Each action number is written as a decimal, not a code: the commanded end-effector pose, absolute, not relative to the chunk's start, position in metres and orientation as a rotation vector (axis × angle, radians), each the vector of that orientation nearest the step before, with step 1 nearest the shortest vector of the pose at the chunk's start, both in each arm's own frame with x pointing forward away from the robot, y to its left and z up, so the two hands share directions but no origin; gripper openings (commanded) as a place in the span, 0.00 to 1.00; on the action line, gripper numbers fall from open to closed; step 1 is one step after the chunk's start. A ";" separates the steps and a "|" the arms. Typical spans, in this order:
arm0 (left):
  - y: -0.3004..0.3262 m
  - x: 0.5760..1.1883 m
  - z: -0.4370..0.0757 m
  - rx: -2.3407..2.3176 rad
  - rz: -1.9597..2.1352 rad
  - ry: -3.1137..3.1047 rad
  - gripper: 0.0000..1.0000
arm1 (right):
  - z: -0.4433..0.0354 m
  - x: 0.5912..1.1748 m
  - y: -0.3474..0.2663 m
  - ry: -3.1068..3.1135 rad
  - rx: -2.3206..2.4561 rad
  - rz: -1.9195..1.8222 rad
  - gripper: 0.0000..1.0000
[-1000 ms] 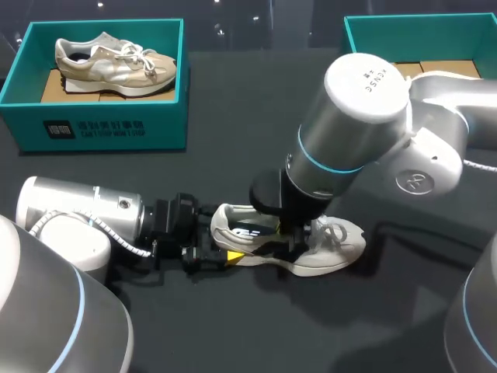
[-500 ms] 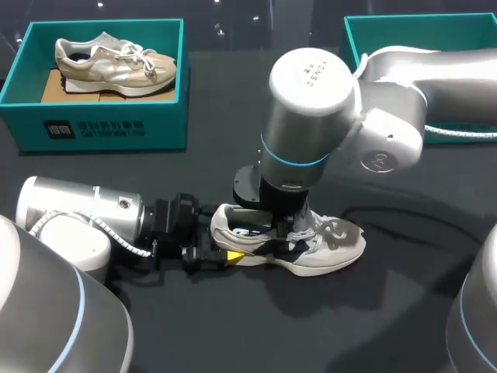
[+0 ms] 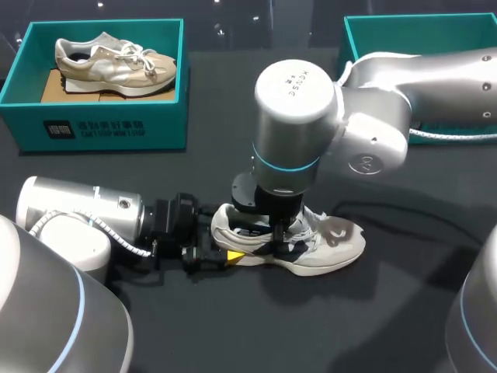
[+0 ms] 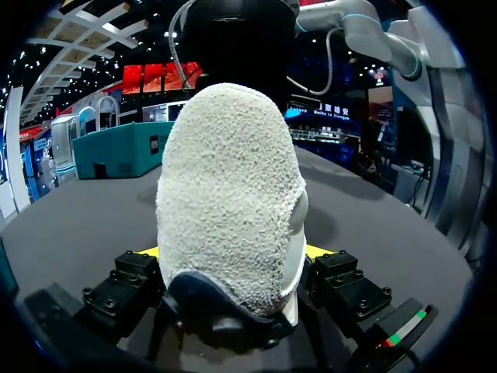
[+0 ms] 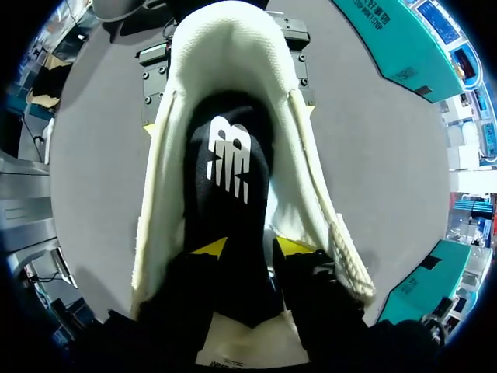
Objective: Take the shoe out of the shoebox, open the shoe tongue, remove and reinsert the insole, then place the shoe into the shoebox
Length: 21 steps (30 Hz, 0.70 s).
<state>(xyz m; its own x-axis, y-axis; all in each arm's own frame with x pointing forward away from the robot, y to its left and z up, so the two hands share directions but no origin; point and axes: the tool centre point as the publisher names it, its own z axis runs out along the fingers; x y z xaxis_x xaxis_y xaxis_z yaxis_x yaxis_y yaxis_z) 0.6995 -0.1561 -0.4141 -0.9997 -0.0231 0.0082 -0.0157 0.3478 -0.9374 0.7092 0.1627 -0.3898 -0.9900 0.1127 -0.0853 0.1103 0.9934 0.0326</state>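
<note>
A white shoe (image 3: 326, 247) lies on its sole on the dark table, toe to the right. My left gripper (image 3: 225, 255) is shut on its heel (image 4: 229, 194), one finger against each side of it; only slivers of the yellow fingertips (image 4: 320, 251) show. My right gripper (image 3: 278, 231) points down into the shoe's mouth. In the right wrist view its yellow fingertips (image 5: 208, 247) stand apart inside the shoe, open, just over the black insole (image 5: 229, 155), which lies flat from the heel to between the tips. The white collar (image 5: 233, 35) rings the insole.
A teal shoebox (image 3: 109, 128) stands at the back left with a beige shoe (image 3: 115, 61) on cardboard inside. A second teal shoebox (image 3: 388, 31) stands at the back right, behind my right arm. My right arm's cable trails near that box.
My right arm has swung left over the shoe, toward the heel end, and its fingers have spread from shut to apart. The left arm and the shoe have stayed still.
</note>
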 end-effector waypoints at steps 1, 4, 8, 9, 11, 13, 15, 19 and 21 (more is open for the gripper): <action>-0.158 0.701 -0.417 -0.037 -1.785 2.576 0.00 | -0.409 0.715 0.159 3.085 0.175 0.083 0.42; -0.158 0.701 -0.417 -0.037 -1.785 2.576 0.00 | -0.416 0.715 0.161 3.126 0.175 0.105 0.42; -0.158 0.701 -0.417 -0.037 -1.785 2.576 0.00 | -0.427 0.711 0.165 3.197 0.179 0.114 0.43; -0.158 0.701 -0.417 -0.037 -1.785 2.576 0.00 | -0.429 0.709 0.166 3.217 0.185 0.112 0.43; -0.158 0.701 -0.417 -0.037 -1.785 2.576 0.00 | -0.435 0.703 0.169 3.243 0.178 0.125 0.43; -0.158 0.701 -0.417 -0.037 -1.785 2.576 0.00 | -0.440 0.698 0.171 3.279 0.177 0.137 0.42; -0.158 0.701 -0.417 -0.037 -1.785 2.576 0.00 | -0.445 0.692 0.173 3.314 0.185 0.140 0.39; -0.158 0.701 -0.417 -0.037 -1.785 2.576 0.00 | -0.450 0.683 0.175 3.344 0.201 0.158 0.13; -0.158 0.701 -0.417 -0.037 -1.785 2.576 0.00 | -0.450 0.679 0.175 3.348 0.211 0.161 0.00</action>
<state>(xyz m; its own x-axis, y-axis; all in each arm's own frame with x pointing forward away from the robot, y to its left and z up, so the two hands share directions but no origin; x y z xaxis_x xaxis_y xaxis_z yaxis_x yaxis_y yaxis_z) 0.6980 -0.1555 -0.4145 -0.9998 -0.0198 0.0089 -0.0152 0.3482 -0.9373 0.7027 0.1646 -0.4055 -0.9730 0.1174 0.1986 0.1358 0.9873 0.0818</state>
